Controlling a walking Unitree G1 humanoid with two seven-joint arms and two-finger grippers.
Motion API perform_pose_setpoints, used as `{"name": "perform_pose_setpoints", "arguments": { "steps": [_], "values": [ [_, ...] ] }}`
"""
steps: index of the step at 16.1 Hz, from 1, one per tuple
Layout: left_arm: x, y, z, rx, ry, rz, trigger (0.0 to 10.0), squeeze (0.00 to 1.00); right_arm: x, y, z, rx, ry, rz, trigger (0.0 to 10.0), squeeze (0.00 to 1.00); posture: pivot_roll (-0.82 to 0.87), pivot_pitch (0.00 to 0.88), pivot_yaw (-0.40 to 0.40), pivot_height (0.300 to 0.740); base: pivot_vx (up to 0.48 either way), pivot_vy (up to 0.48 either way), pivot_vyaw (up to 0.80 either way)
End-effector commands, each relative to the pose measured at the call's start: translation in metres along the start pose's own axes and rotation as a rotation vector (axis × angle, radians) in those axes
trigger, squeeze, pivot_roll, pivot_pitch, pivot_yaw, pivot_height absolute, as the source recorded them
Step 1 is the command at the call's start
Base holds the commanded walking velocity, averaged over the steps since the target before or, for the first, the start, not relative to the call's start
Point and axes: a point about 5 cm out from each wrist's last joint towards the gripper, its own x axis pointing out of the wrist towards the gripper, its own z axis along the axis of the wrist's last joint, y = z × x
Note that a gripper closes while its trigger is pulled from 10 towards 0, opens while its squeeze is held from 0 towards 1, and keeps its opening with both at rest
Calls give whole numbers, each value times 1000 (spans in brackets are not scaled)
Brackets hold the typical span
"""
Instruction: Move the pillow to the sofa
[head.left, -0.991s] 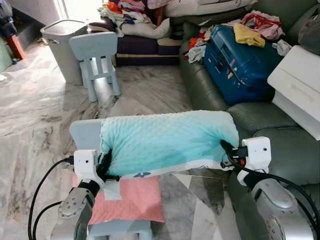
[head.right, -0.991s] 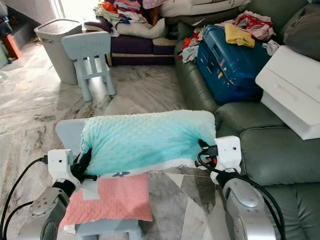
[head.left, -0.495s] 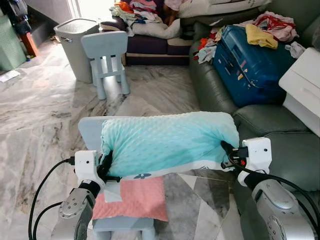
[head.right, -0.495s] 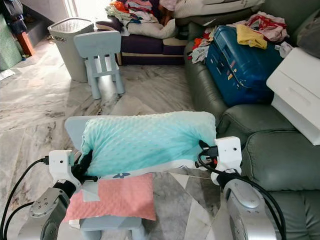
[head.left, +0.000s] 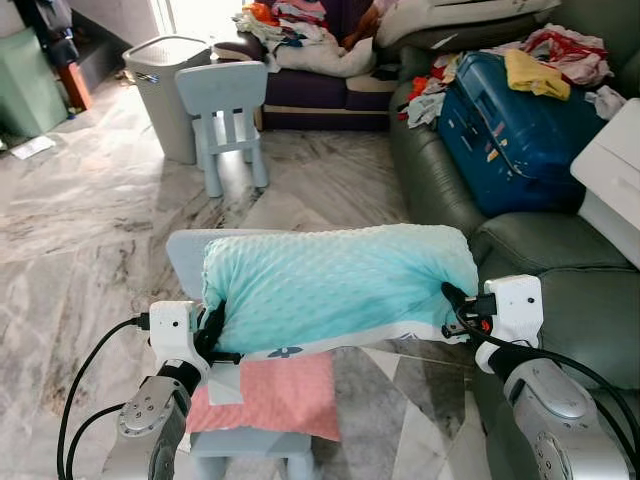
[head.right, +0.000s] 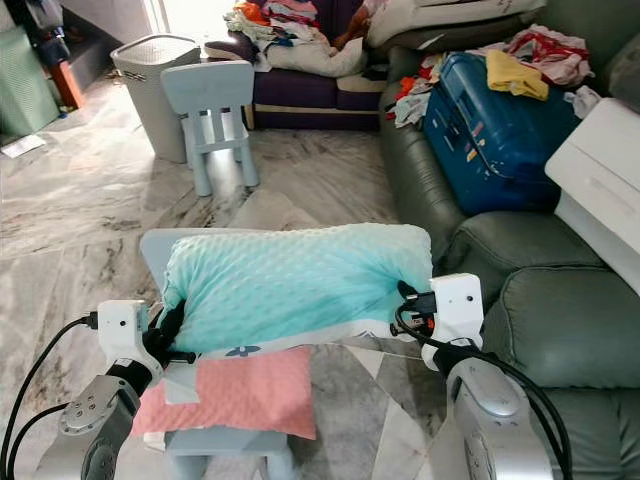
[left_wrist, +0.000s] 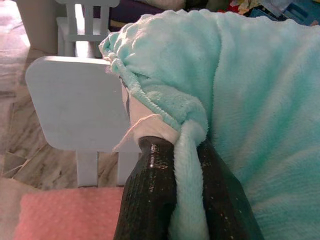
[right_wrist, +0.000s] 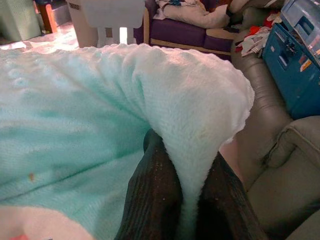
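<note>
I hold a mint-green dimpled pillow (head.left: 335, 285) stretched between my two arms, lifted above a small pale-blue chair (head.left: 185, 260). My left gripper (head.left: 213, 325) is shut on the pillow's left edge; in the left wrist view its black fingers (left_wrist: 150, 200) pinch a fold of the pillow (left_wrist: 250, 100). My right gripper (head.left: 452, 298) is shut on the pillow's right corner; the right wrist view has its fingers (right_wrist: 155, 195) clamped on the fabric (right_wrist: 100, 100). The dark green leather sofa (head.left: 560, 260) lies to the right, its nearest seat cushion bare.
A pink cushion (head.left: 275, 395) lies on the chair seat beneath the pillow. On the sofa sit a blue suitcase (head.left: 510, 125) with clothes and a white box (head.left: 615, 175). Farther off stand a second blue chair (head.left: 225, 115), a grey laundry basket (head.left: 170, 85) and a clothes-covered purple couch (head.left: 310, 85).
The whole view has shifted, with the room sliding to the right: the camera has turned left. Both grippers keep the same hold on the pillow.
</note>
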Motion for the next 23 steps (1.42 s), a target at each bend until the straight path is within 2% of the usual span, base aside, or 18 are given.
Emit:
{"name": "perform_pose_setpoints", "arguments": {
  "steps": [1, 11, 14, 23],
  "values": [
    [1, 3, 4, -3, -9, 12, 10000, 0, -2, -6, 10, -13, -33, -27, 10000, 0, -196, 0, -6, 740, 0, 0, 0],
    [4, 1, 4, -16, -4, 7, 10000, 0, 1, -7, 12, -18, -35, -24, 10000, 0, -200, 0, -10, 740, 0, 0, -783],
    [4, 1, 4, -18, -1, 7, 10000, 0, 2, -5, 13, -20, -43, -17, 10000, 0, -197, 0, -9, 740, 0, 129, 0],
    [3, 0, 4, -21, 5, 3, 10000, 0, 2, -4, 14, -20, -45, -14, 10000, 0, -198, 0, -7, 740, 0, 476, 0]
  ]
}}
